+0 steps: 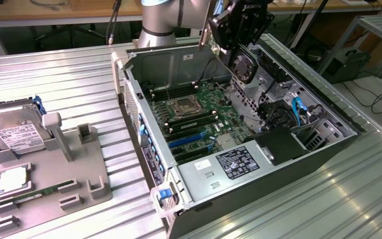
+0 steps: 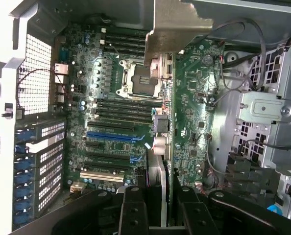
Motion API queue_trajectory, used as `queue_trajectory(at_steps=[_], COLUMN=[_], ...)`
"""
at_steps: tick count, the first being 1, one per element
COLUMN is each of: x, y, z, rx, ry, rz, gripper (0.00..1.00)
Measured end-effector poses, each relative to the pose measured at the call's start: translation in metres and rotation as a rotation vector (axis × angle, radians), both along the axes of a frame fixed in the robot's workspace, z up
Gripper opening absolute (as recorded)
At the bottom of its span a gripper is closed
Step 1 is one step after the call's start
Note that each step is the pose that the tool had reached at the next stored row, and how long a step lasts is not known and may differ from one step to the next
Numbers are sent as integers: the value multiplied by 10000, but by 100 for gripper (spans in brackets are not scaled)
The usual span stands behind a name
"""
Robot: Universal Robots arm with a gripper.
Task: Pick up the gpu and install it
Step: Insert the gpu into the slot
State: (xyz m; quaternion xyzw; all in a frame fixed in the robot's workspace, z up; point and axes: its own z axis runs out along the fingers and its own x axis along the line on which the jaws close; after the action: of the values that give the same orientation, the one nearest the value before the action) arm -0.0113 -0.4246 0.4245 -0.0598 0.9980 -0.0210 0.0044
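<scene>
**A:** Jaw status?
**B:** The gripper [image 2: 162,205] is clamped on the gpu [image 1: 244,67], held on edge above the open case [image 1: 324,149].
**A:** Correct technique?
**B:** In my judgement: square the card to the blue slot [image 2: 111,137], bracket toward the rear grille [image 2: 37,63], no tilt.

Tally: 1 open PC case [image 1: 171,64], 1 motherboard [image 1: 201,119], 1 CPU socket [image 1: 183,105], 1 power supply [image 1: 234,167], 1 gpu [image 1: 244,67], 1 robot arm [image 1: 167,20]. Off to the side: 1 grey holder tray [image 1: 78,172], 1 hard drive [image 1: 15,132], 1 memory stick [image 1: 35,196], 1 silver square chip [image 1: 13,180].
</scene>
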Motion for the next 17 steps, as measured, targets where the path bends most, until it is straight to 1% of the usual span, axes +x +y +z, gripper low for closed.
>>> queue_trajectory(at_steps=[4, 17], x=[0, 0], y=[0, 0], z=[0, 0], rx=[-1, 0], ry=[0, 0], rz=[275, 924], gripper=[28, 28])
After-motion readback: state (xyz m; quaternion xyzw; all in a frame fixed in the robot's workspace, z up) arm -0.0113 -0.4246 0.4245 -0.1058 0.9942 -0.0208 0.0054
